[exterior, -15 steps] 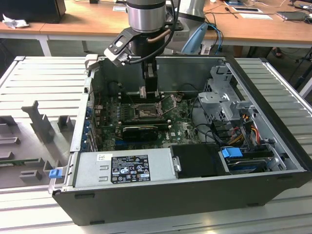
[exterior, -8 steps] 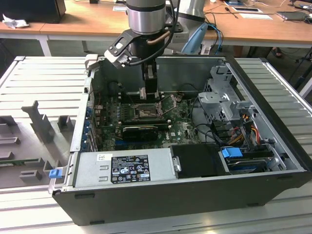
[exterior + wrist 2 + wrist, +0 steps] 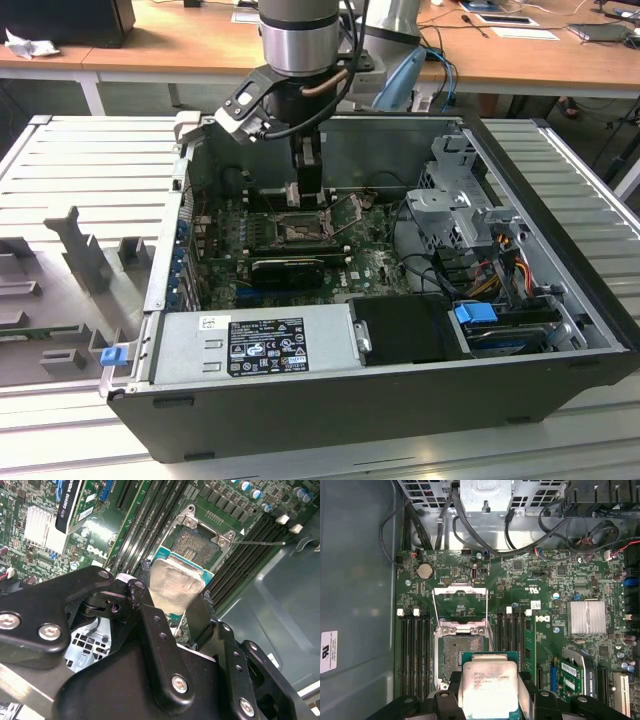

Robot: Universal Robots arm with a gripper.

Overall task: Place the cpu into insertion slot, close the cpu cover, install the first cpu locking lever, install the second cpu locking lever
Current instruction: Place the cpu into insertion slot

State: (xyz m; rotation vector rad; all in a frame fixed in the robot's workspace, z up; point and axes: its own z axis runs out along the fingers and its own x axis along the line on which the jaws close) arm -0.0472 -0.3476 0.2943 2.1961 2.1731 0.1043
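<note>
Arm (image 3: 300, 40) vertical over open case (image 3: 400, 400), tool (image 3: 175, 590) pinching cpu (image 3: 489, 685) above insertion slot (image 3: 460, 647); cpu cover (image 3: 460, 590) raised.

Silvery cpu (image 3: 490, 687) above uncovered insertion slot (image 3: 460, 652)

An open black metal computer case (image 3: 300, 415) lies on the slatted grey metal desk (image 3: 80, 160). Inside it, the green motherboard (image 3: 375, 262) lies flat, with the grey box power supply (image 3: 255, 345) along the near wall and the grey metal drive cage (image 3: 455, 205) at the exterior view's right. The square dark-framed insertion slot (image 3: 461, 652) sits between two banks of long black memory slots (image 3: 415, 650), and the thin silvery cpu cover (image 3: 460, 591) is raised at one edge. The small flat silvery square cpu (image 3: 487, 685), between the jaws of the black gripper (image 3: 175, 600), hangs over the slot.
</note>
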